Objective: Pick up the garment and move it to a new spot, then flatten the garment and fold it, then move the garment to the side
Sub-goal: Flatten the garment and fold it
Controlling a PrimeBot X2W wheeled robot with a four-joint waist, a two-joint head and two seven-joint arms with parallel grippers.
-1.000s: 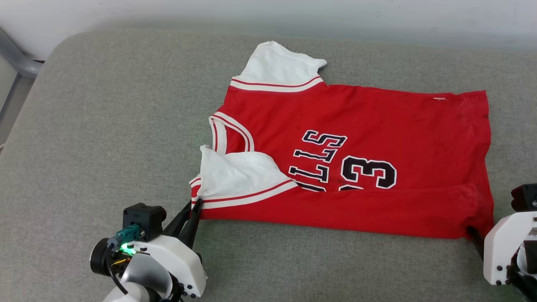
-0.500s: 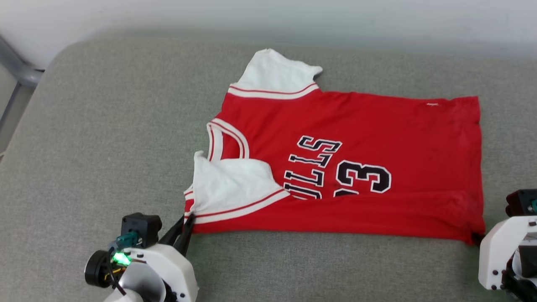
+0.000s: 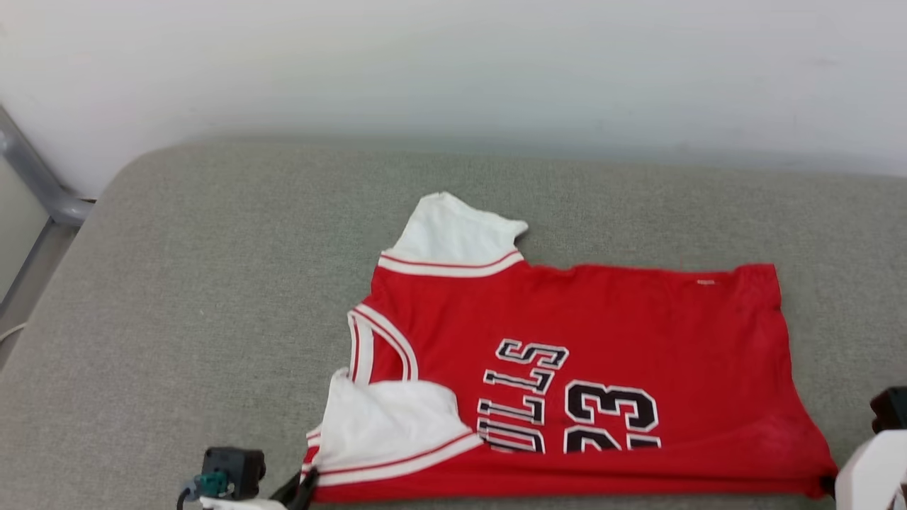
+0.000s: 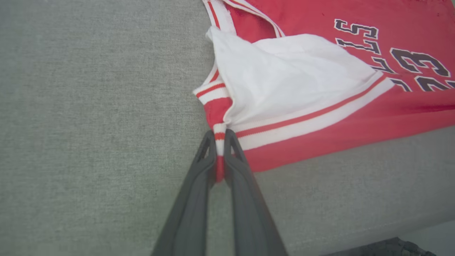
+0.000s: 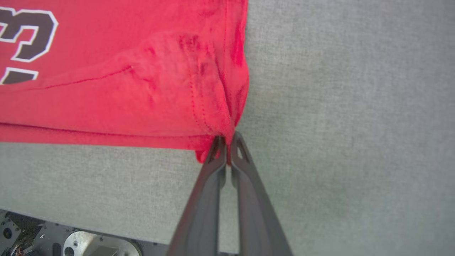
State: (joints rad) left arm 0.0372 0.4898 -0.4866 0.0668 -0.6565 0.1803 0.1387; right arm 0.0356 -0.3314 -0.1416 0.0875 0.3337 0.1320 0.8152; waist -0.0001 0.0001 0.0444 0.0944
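Red, white-sleeved "BULLS 23" jersey garment (image 3: 638, 333), pinched at its near sleeve corner by the left gripper (image 4: 220, 137) and at its near hem corner by the right gripper (image 5: 228, 140), has slid toward the grey fabric cushion (image 3: 212, 283)'s front edge, likely tautening the first fold.

grey cushion (image 3: 212, 283), garment (image 3: 638, 333) lying on it

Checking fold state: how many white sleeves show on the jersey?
2. One sleeve sticks out at the far edge of the jersey; the other lies folded over the red body near the left pincer, which clamps that corner.
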